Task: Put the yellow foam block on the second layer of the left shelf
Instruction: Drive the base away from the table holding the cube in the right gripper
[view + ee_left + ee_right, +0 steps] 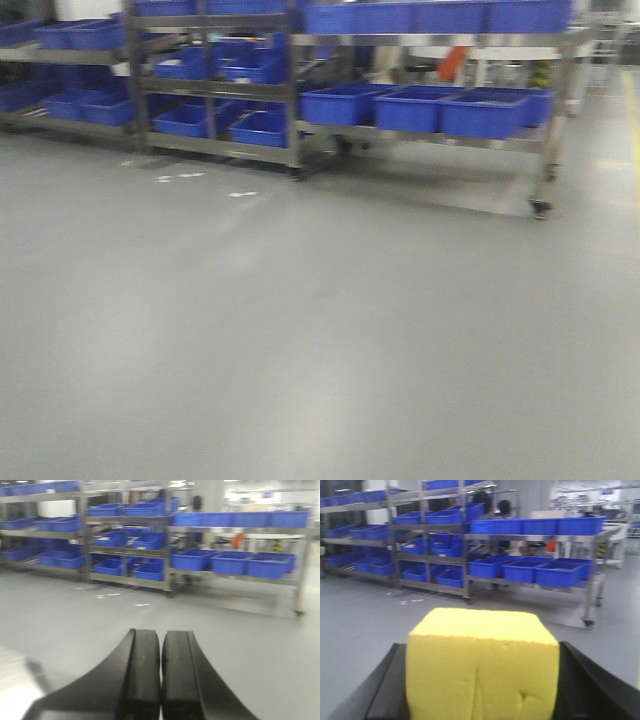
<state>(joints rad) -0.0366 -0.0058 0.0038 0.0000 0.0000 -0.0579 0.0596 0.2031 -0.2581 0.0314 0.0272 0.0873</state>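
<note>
Right gripper (485, 692): clamped on the yellow foam block (482, 660), with a black finger (382, 692) against each side.
Yellow foam block: held between the right gripper's fingers, over the grey floor (320, 340), well apart from the shelves (292, 100).
Left gripper (161, 652): its two black fingers are pressed together.
Shelves: metal racks at the far side of the floor, carrying blue bins (480, 115).

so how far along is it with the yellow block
Done: the yellow foam block sits clamped between the right fingers. In hand: the carry; the shelves stand across open grey floor. Left: reaching the left shelf and setting the block on its second layer. The left fingers are shut, empty.
</note>
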